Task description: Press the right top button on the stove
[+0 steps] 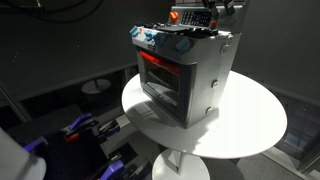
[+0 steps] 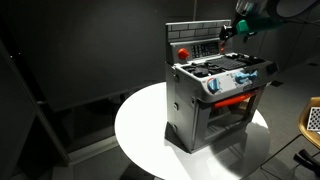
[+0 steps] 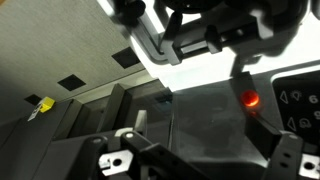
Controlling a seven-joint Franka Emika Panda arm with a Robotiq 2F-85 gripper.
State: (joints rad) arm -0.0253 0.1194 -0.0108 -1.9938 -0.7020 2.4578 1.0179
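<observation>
The silver-grey toy stove (image 1: 185, 70) stands on a round white table, with a red oven-door handle and blue-and-red knobs along its front top. It also shows in the other exterior view (image 2: 215, 90), with a red button (image 2: 183, 51) on its raised back panel. My gripper (image 1: 210, 12) hovers at the back panel's top, at the panel's right end in an exterior view (image 2: 236, 30). In the wrist view the gripper (image 3: 200, 152) has its fingers spread wide and holds nothing. A glowing red button (image 3: 250, 99) lies on the grey stove surface (image 3: 200, 115) just ahead of the right finger.
The round white table (image 1: 250, 125) (image 2: 140, 130) stands on a pedestal before dark curtains. Blue and black equipment (image 1: 80, 128) sits low beside the table. A tan chair (image 2: 312, 120) is at the frame's edge. A yellow tag (image 3: 44, 103) lies on the floor.
</observation>
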